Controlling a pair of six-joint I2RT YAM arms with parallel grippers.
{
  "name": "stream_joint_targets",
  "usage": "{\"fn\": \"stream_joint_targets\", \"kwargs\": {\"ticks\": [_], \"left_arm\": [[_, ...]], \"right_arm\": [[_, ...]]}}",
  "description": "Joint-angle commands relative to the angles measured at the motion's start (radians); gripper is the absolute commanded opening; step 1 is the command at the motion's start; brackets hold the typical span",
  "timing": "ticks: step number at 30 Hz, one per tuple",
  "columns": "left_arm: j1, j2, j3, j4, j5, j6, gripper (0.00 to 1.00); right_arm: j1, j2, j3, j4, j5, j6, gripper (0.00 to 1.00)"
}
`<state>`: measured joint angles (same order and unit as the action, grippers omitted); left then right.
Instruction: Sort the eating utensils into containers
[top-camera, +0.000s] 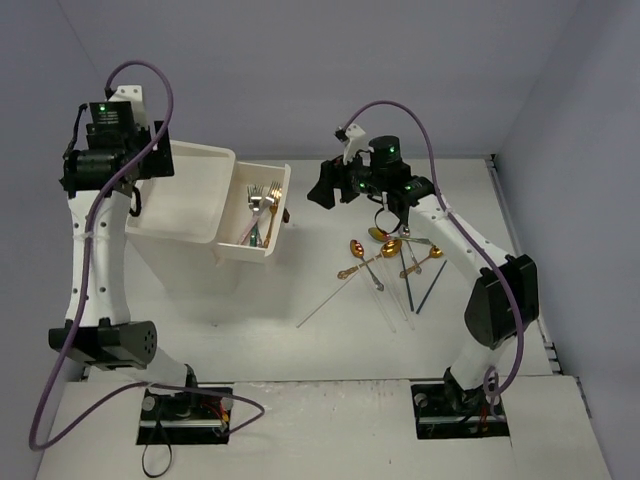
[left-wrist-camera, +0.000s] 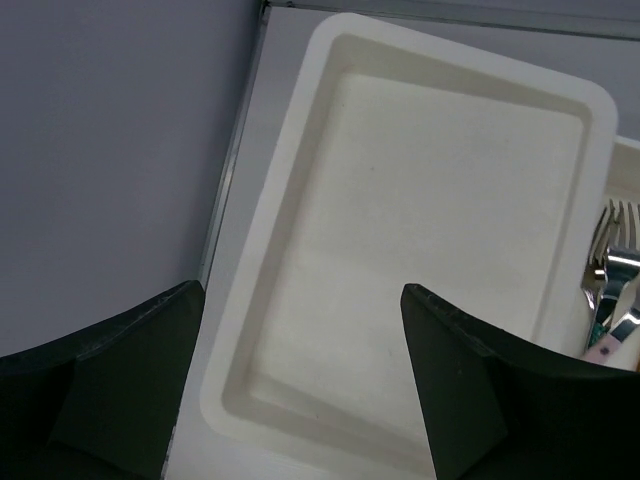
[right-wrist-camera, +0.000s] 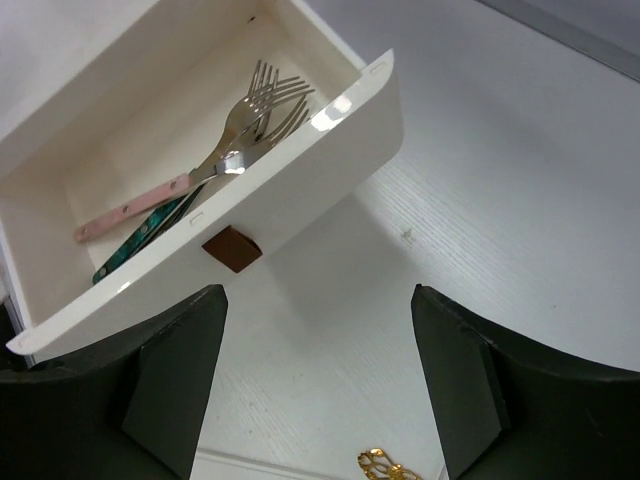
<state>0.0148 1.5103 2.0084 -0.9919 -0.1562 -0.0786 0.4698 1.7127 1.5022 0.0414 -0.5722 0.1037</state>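
Right gripper (right-wrist-camera: 318, 335) is spread, nothing pinched. It is held facing the pulled-out drawer (right-wrist-camera: 330, 150), where forks (right-wrist-camera: 255, 105) are laid together, so that drawer is judged the fork bin. Left gripper (left-wrist-camera: 300, 320) is spread and empty over the cabinet top (left-wrist-camera: 290, 230), probably parked clear. Gold spoons (top-camera: 357, 246) and chopsticks (top-camera: 415, 290) lie unsorted on the table (top-camera: 330, 350).

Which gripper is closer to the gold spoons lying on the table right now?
Right. The right gripper hovers over the table between the open drawer and the gold spoons, close beside them. The left gripper hangs over the cabinet's rimmed top, beyond the drawer.
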Motion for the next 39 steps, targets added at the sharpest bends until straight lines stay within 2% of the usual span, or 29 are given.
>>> {"fn": "stream_joint_targets", "kwargs": {"ticks": [1,7,14,22,26,29,31,39], "left_arm": [[0.131,0.086,0.108,0.037,0.181,0.062,0.77],[0.174,0.199,0.164,0.030,0.228,0.152,0.77],[0.180,0.279,0.151,0.033,0.242,0.180,0.76],[0.180,0.345,0.146,0.036,0.318,0.176,0.49],[0.180,0.363,0.137,0.041,0.356,0.166,0.18],[0.180,0.371,0.131,0.044,0.379,0.155,0.05],[0.180,0.374,0.125,0.051,0.395,0.144,0.01],[0.180,0.371,0.083,0.089,0.485,0.111,0.00]], "right_arm": [[-0.005,0.005,0.007,0.066,-0.124,-0.090,0.72],[0.005,0.063,0.045,0.065,-0.187,-0.130,0.72],[0.026,0.114,0.075,0.064,-0.213,-0.166,0.73],[0.069,0.166,0.111,0.064,-0.253,-0.192,0.73],[0.081,0.199,0.136,0.064,-0.250,-0.196,0.73],[0.091,0.223,0.174,0.066,-0.245,-0.195,0.73],[0.099,0.236,0.195,0.066,-0.245,-0.192,0.73],[0.155,0.279,0.324,0.065,-0.235,-0.183,0.73]]}}
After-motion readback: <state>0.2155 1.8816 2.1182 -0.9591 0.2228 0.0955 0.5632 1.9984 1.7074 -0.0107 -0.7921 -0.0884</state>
